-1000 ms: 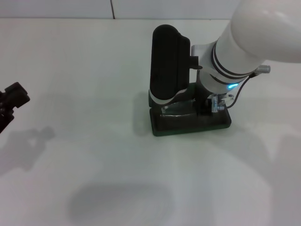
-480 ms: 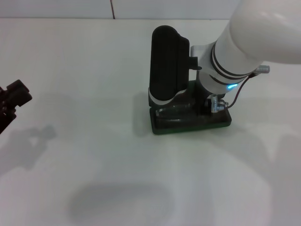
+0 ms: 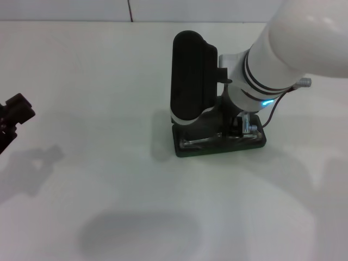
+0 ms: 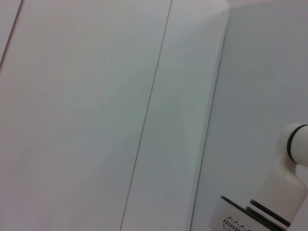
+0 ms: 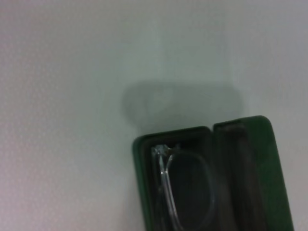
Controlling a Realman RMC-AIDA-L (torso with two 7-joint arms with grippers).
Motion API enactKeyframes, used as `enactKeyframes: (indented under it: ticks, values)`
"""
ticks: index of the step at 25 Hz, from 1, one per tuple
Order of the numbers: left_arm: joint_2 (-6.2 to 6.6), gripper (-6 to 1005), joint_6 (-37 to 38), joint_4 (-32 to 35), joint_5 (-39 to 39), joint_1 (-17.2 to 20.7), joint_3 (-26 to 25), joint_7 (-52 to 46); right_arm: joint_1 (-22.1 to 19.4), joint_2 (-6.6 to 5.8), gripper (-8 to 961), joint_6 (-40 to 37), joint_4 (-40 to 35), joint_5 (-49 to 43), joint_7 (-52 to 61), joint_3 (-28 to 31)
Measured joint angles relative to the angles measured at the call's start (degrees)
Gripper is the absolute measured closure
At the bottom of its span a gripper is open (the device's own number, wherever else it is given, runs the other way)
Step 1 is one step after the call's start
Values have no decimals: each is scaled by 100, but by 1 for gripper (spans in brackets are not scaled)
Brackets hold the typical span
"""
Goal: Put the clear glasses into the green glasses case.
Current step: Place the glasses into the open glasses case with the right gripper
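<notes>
The green glasses case [image 3: 185, 148] lies open on the white table, right of centre. My right gripper [image 3: 239, 129] reaches down into the case's right end, and the arm's black wrist housing [image 3: 190, 76] stands over its left half. The clear glasses [image 3: 202, 143] lie low in the case's dark tray, their middle partly hidden by the gripper. In the right wrist view one transparent lens of the clear glasses [image 5: 187, 192] rests in the grey lining, beside the green glasses case's rim [image 5: 139, 192] and lid [image 5: 272, 183]. My left gripper [image 3: 16, 111] is parked at the table's far left.
The white table [image 3: 98, 81] stretches to the left of the case and in front of it, with soft shadows on it. A wall seam runs behind the table's far edge. The left wrist view shows only white panels and part of the right arm [image 4: 293, 159].
My right gripper has opened over the case with the clear glasses, which went from hanging above the tray to lying inside it. The left arm has barely moved.
</notes>
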Motion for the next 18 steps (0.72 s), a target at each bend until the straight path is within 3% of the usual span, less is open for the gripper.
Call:
enactKeyframes:
  ticks: [18]
  values:
    - [-53, 879, 5, -3, -14, 16, 0, -40, -1135, 0, 587, -594, -1610, -274, 134, -56]
